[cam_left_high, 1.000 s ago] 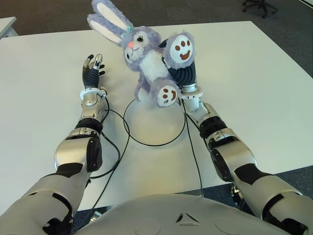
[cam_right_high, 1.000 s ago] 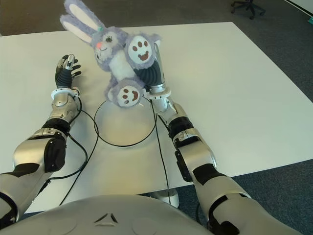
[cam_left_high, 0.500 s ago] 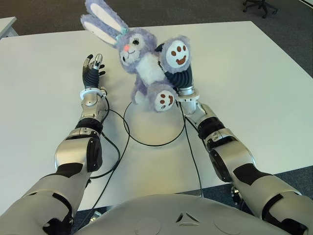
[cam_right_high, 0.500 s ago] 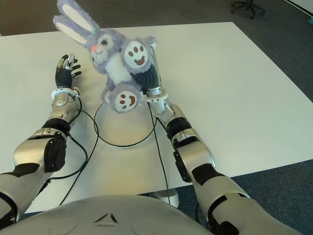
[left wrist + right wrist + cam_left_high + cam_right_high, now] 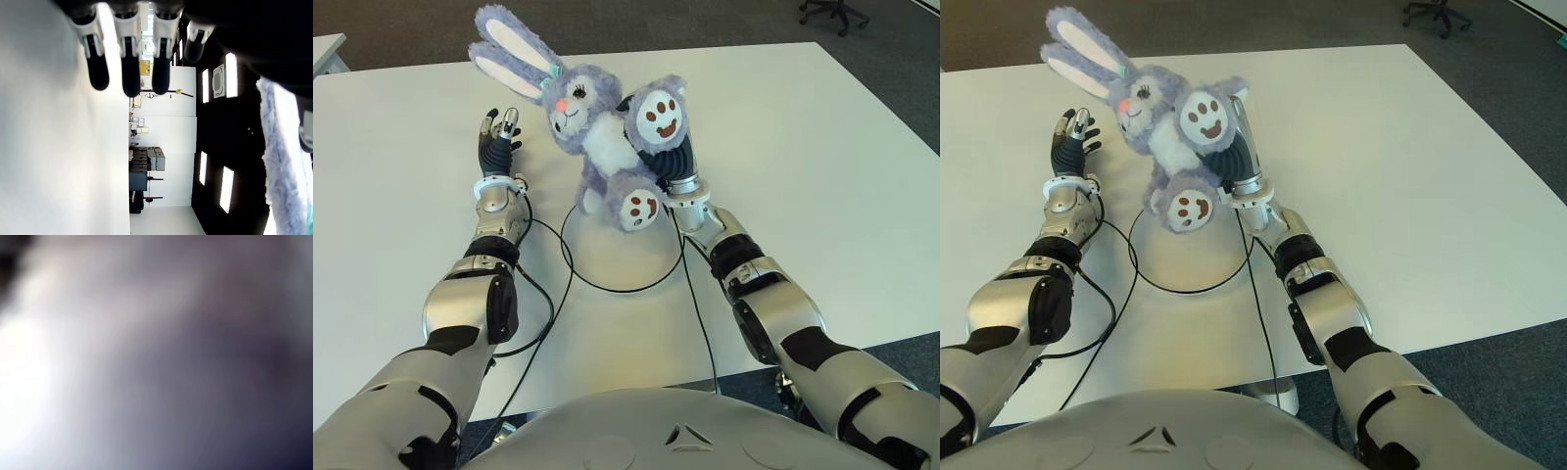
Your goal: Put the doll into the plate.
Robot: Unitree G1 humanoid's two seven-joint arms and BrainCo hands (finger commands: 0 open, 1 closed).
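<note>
The robot's left hand (image 5: 499,137) shows over the white table (image 5: 822,137), out to the left of everything else, its fingers (image 5: 131,58) straight and slightly spread with nothing between them. The left wrist view shows the same: dark fingertips extended side by side over the bare tabletop, holding nothing, with a strip of pale purple fur along one edge of that picture. Black cables (image 5: 543,294) run back from this wrist along the forearm and curl on the table toward the robot's body.

Just to the right of the left hand is the fluffy purple-and-white plush rabbit doll (image 5: 597,137), with long white-lined ears, a pink nose and brown paw prints on the white soles of its feet. It is tilted, ears pointing up and toward the left hand, feet toward the right hand. Its lower foot hangs over the far rim of the thin black-rimmed round plate (image 5: 607,286), which lies flat on the table between the two forearms, nearer the robot than both hands.

The right hand (image 5: 668,157) is closed on the doll from behind its body, below the raised foot; the fingers themselves are buried in fur. The right wrist view is filled with blurred purple-grey plush.
</note>
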